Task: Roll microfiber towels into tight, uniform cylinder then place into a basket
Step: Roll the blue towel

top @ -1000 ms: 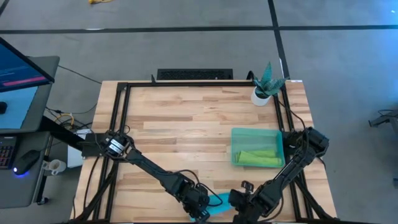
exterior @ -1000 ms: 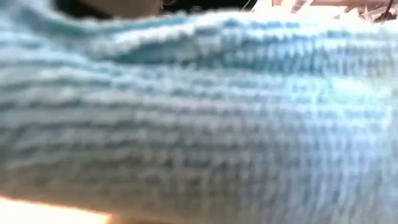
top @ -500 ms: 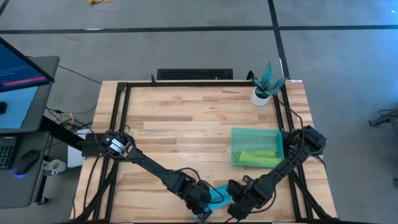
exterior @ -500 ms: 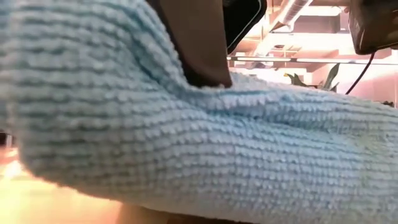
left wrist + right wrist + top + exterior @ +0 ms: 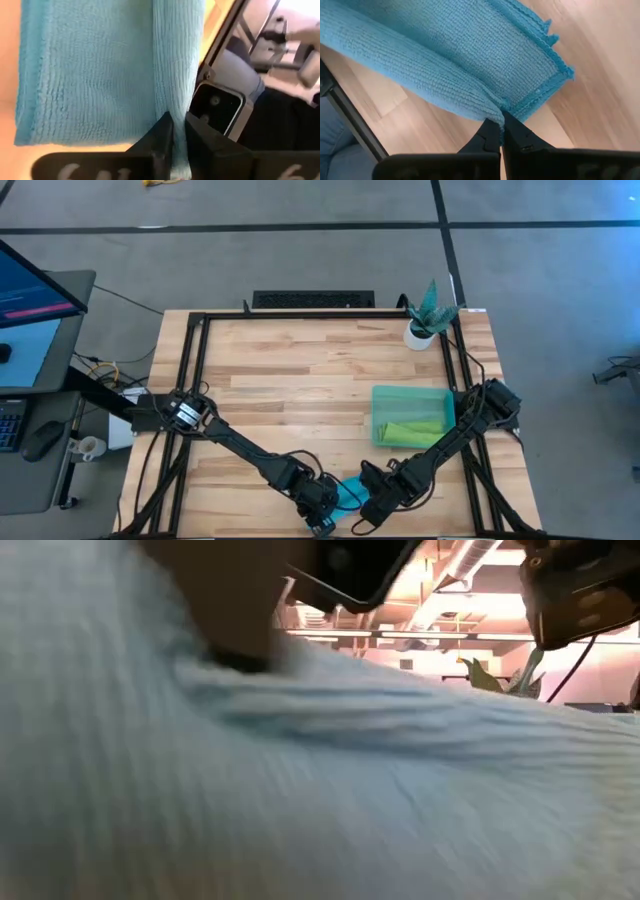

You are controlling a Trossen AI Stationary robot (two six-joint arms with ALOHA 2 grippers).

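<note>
Moving down and away from the table's near edge, the right gripper (image 5: 372, 508) now sits just beside the left gripper (image 5: 325, 520), the gap between them no narrower than it was a second ago. Pinched between the two is the turquoise towel (image 5: 349, 494), bunched short much as it was a second earlier. In the right wrist view, that arm's fingers (image 5: 490, 134) are clamped on a fold of the blue cloth (image 5: 445, 60) near its hemmed corner. In the left wrist view the left fingers (image 5: 162, 131) are nearly together, a rolled edge of the towel (image 5: 100, 65) running into the slit between them; whether they still bite or have begun to ease cannot be told. Well beyond the right gripper, the green basket (image 5: 381, 395) already holds the lime towel (image 5: 413, 432), rolled. The pose suggests the roll of the second cloth is being tightened or gathered, with its lift to the basket still ahead.
</note>
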